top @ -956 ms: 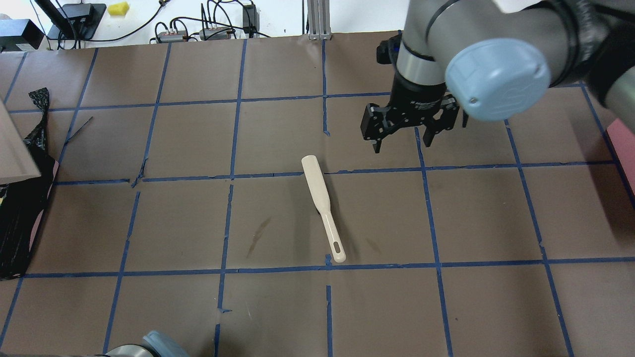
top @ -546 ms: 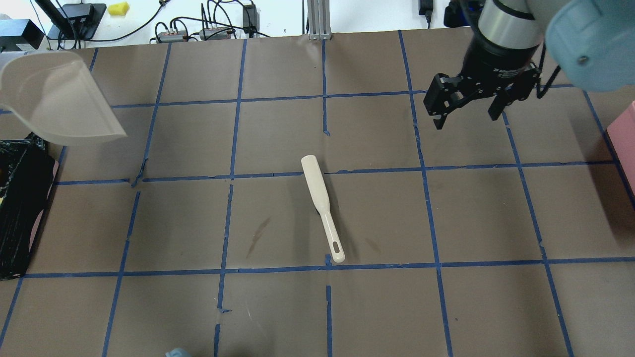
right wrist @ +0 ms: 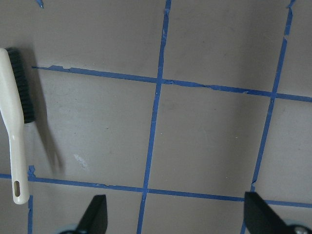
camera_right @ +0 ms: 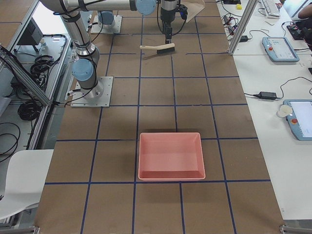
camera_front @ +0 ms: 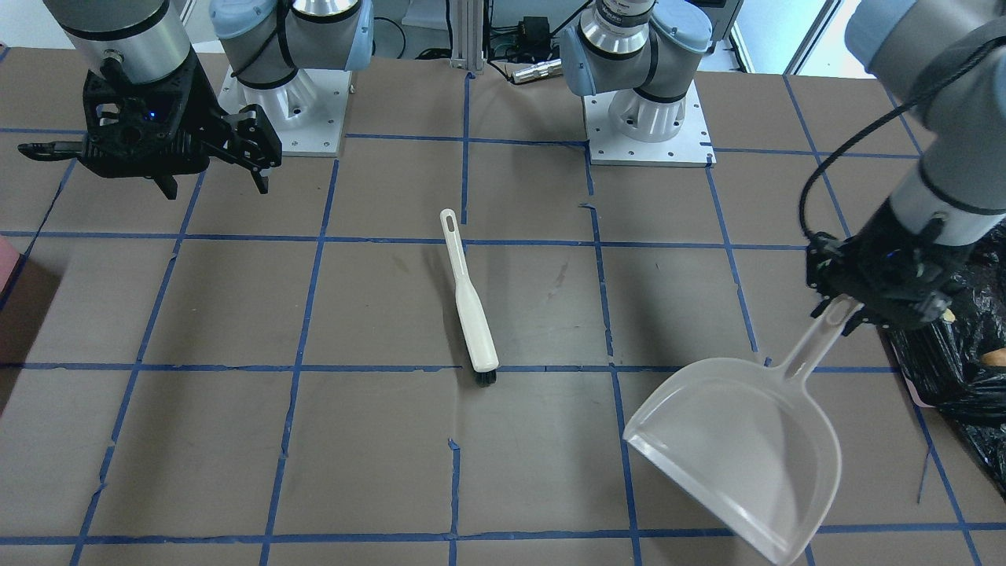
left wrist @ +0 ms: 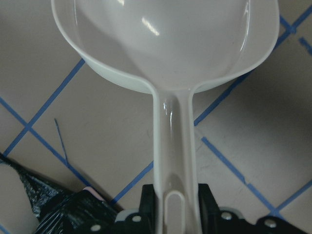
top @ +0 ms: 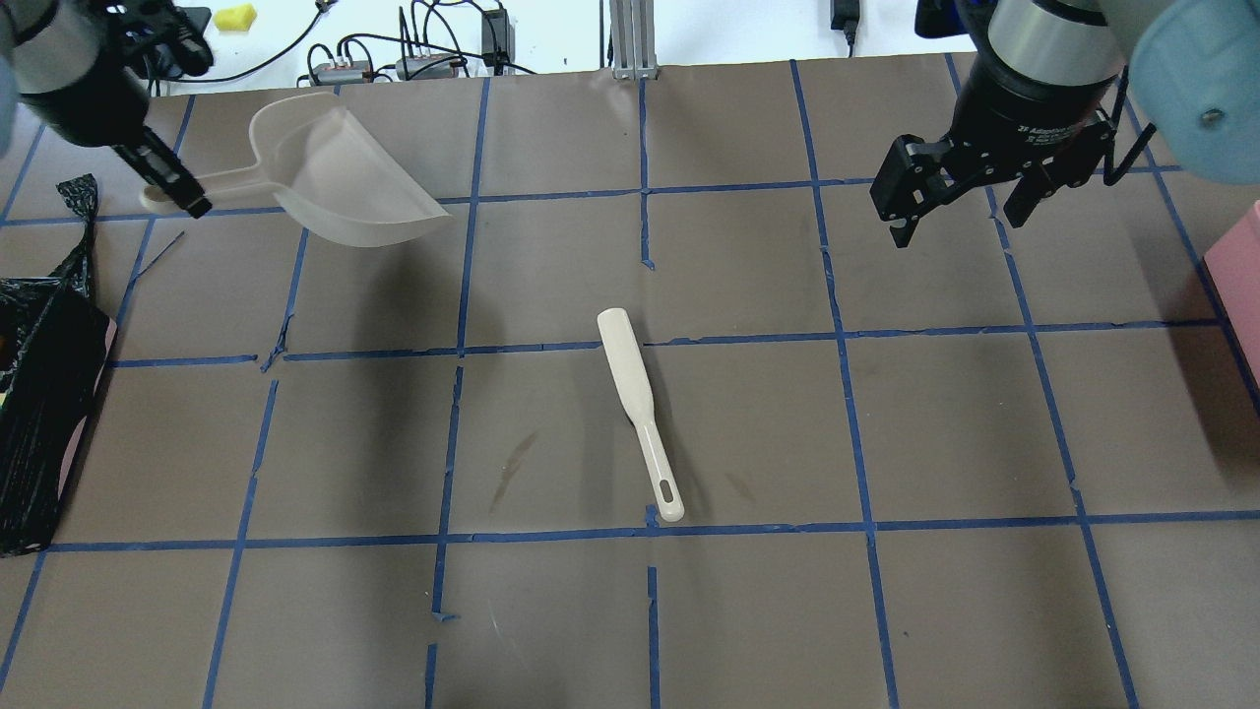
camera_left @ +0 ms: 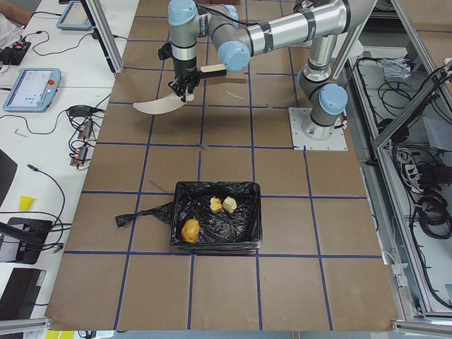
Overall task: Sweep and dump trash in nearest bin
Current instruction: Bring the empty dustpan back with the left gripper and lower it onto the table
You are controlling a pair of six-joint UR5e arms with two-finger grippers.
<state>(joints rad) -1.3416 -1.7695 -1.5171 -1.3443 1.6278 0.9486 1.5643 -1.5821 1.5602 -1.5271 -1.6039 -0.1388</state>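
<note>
The trash lies inside the bin (camera_left: 212, 245): a tan-orange lump (camera_left: 190, 230) and two yellowish chunks (camera_left: 215, 205) on the black liner. The bin's bag also shows at the table's left edge (top: 39, 433). My left gripper (top: 172, 192) is shut on the handle of an empty white dustpan (top: 345, 177), held in the air beside the bin; its wrist view shows the pan (left wrist: 165, 44) from behind. My right gripper (top: 955, 226) hangs open and empty at the far right. A cream brush (top: 635, 394) lies mid-table, apart from both grippers.
A pink tray (camera_right: 170, 156) sits on the table at the robot's right end. Cables and power bricks (top: 423, 49) line the far edge. The two arm bases (camera_front: 644, 110) stand on the robot's side.
The left arm has swung the dustpan from over the bin out above the table's far-left squares. The right gripper, still open, has moved right and away from the brush.
</note>
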